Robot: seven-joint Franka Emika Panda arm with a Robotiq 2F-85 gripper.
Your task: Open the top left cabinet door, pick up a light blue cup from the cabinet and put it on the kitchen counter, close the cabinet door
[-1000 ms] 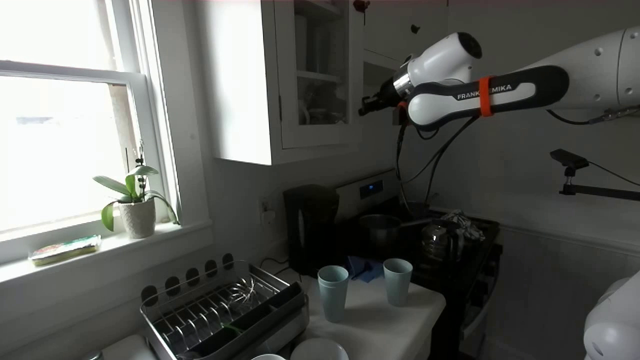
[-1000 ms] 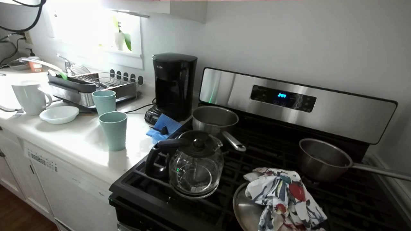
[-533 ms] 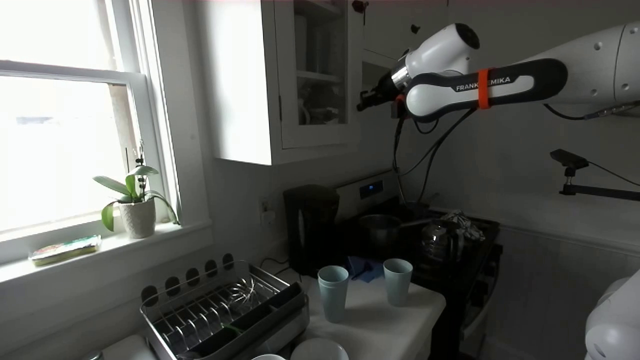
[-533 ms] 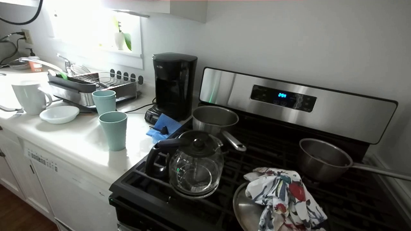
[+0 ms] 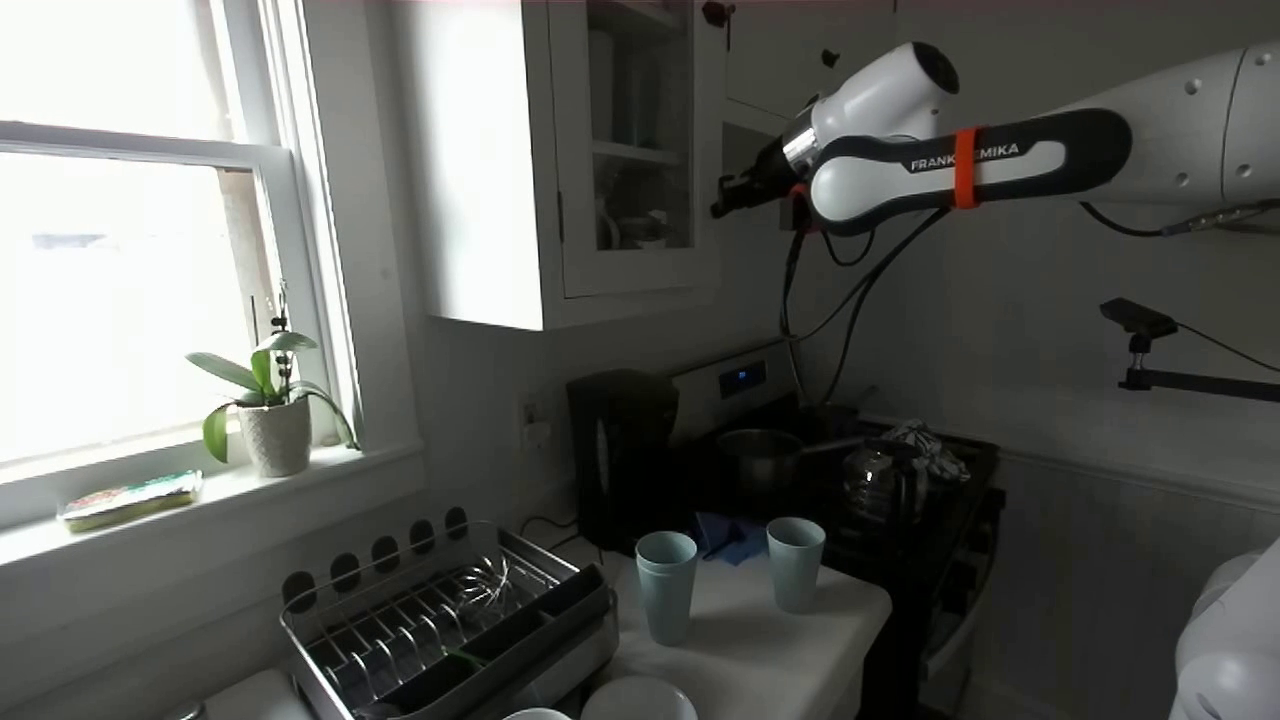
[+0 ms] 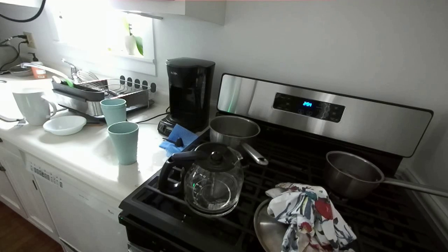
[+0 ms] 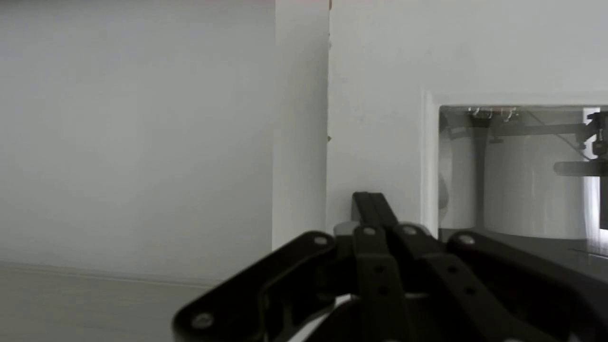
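In an exterior view the white cabinet (image 5: 485,160) hangs on the wall. Its top left cabinet door (image 5: 630,273), with a glass pane, stands slightly ajar. My gripper (image 5: 718,205) is by the door's free edge. The wrist view has the gripper (image 7: 369,195) shut, nothing between its fingers, its tips over the door's white frame (image 7: 375,142); whether they touch it, I cannot tell. Two light blue cups stand upright on the kitchen counter (image 6: 87,150) in both exterior views: one light blue cup (image 6: 123,145) nearer the stove, another cup (image 6: 113,111) by the dish rack.
A dish rack (image 5: 595,640), a coffee maker (image 6: 190,91) and a white bowl (image 6: 64,125) are on the counter. The black stove carries a glass carafe (image 6: 213,185), pots (image 6: 234,128) and a patterned cloth (image 6: 311,213). Cables (image 5: 860,300) hang from the arm.
My gripper and forearm have risen a little, and the fingertips have shifted slightly towards the cabinet door. The hanging cables moved along with the arm. The cups look the same, but the door has swung slightly further open.
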